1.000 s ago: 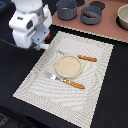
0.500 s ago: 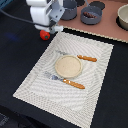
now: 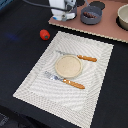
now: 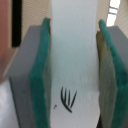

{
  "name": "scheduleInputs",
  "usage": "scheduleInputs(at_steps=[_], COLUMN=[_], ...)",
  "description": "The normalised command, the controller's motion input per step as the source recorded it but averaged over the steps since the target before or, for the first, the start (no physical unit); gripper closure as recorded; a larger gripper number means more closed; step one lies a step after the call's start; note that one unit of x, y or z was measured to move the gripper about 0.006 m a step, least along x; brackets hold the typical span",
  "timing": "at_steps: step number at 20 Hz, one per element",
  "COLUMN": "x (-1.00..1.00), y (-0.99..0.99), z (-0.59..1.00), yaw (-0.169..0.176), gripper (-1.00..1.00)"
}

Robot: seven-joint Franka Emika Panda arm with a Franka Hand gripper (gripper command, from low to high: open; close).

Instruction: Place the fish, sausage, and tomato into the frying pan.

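In the wrist view my gripper (image 4: 74, 75) is shut on the fish (image 4: 74, 55), a flat white piece with a small black mark, held between the green pads (image 4: 40, 75). In the exterior view the gripper (image 3: 64, 15) hangs at the back, over the near-left corner of the brown board (image 3: 107, 30). The frying pan (image 3: 98, 5) lies at the back of the board, partly behind the pot. The red tomato (image 3: 44, 34) sits on the black table, left of the mat. The sausage is in the blue-grey pot.
A blue-grey pot (image 3: 91, 14) and a beige bowl (image 3: 123, 16) stand on the board. On the striped placemat (image 3: 40, 87) lie a beige plate (image 3: 67, 66), a knife (image 3: 80, 57) and a fork (image 3: 65, 80).
The arm has moved from the exterior view's left toward the back and right, up to the board. The tomato, partly hidden behind the arm before, now shows whole.
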Motion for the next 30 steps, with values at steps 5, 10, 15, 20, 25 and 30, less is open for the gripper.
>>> scheduleInputs(at_steps=[5, 10, 15, 20, 25, 30], x=[0.77, 0.81, 0.78, 0.75, 0.76, 0.73], y=[0.77, 0.76, 0.73, 0.7, 0.7, 0.72], z=[0.51, 0.44, 0.27, 0.08, 0.01, 0.0], yaw=[0.0, 0.0, 0.0, 0.0, 0.0, 0.0], gripper=[1.0, 1.0, 1.0, 1.0, 1.0, 1.0])
